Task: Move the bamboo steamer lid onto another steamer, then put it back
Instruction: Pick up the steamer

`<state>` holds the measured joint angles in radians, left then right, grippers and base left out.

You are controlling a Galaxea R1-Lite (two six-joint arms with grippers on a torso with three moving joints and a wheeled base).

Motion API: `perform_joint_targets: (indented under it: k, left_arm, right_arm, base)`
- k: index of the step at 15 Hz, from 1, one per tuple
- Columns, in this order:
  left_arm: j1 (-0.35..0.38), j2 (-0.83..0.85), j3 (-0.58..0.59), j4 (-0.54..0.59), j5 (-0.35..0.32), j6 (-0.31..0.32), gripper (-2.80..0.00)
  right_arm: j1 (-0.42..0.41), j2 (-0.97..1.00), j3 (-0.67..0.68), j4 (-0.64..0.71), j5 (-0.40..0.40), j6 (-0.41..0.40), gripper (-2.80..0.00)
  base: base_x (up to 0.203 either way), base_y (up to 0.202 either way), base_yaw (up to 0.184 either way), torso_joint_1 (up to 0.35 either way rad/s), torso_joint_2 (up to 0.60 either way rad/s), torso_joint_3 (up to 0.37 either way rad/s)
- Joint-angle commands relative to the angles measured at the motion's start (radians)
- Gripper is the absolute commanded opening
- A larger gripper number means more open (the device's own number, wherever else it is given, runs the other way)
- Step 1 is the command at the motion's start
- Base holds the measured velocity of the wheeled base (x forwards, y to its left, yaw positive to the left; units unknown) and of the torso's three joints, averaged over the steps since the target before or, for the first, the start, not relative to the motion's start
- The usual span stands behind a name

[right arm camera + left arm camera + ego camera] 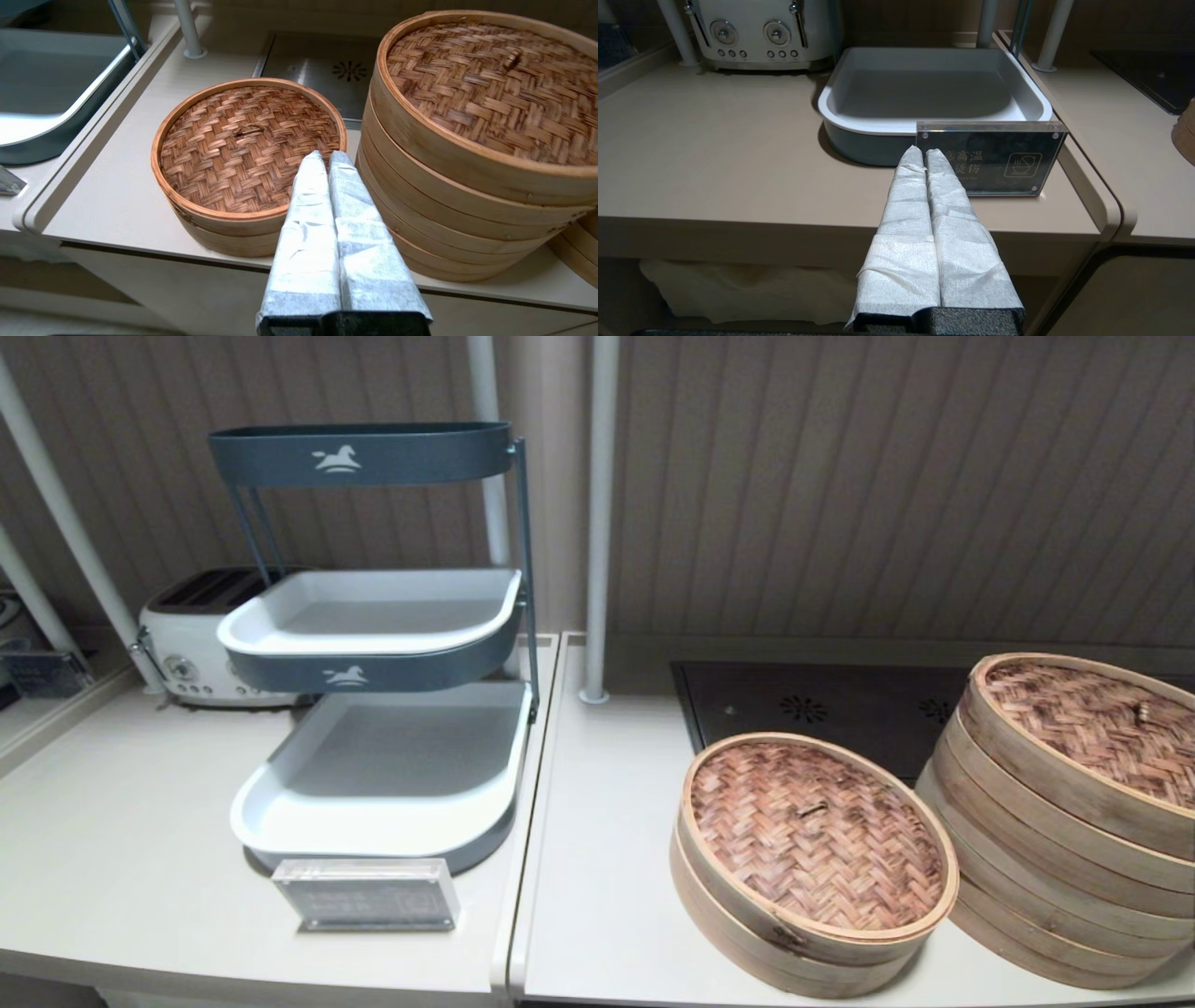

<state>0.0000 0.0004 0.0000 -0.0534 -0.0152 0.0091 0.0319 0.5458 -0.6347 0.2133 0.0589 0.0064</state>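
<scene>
The round bamboo steamer lid (820, 835) with reddish-brown herringbone top and pale rim sits on a low steamer base (747, 943) at the front of the pale table (597, 859); a dark smudge marks its near rim. Just beside it to the right stands the tall stack of pale bamboo steamer rings (1046, 896), capped by a similar woven lid (1102, 728) and cut off by the picture edge in the head view. Neither arm appears in the head view. The right pincer (322, 156), wrapped in white cloth, hovers before the low steamer, fingers pressed together, holding nothing. The left pincer (923, 151), likewise closed and empty, sits before a clear acrylic sign (990, 158) whose lettering it partly hides
</scene>
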Motion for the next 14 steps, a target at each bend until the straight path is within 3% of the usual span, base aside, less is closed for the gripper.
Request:
perform_joint_targets:
  k: [1, 7, 14]
  left_arm:
    - [0.000, 0.000, 0.028, 0.000, 0.000, 0.000, -2.80]
    - [0.000, 0.000, 0.028, -0.001, 0.000, 0.000, -2.80]
    - [0.000, 0.000, 0.028, -0.002, 0.000, 0.000, -2.80]
  right_arm:
    - [0.017, 0.248, -0.130, 0.027, 0.002, 0.013, -2.80]
    - [0.100, 0.715, -0.514, 0.203, 0.007, 0.045, -2.80]
    - [0.193, 1.002, -0.662, 0.232, 0.007, 0.084, -2.80]
  base:
    - [0.000, 0.000, 0.000, 0.000, 0.00, 0.000]
    - [0.000, 0.000, 0.000, 0.000, 0.00, 0.000]
    - [0.000, 0.000, 0.000, 0.000, 0.00, 0.000]
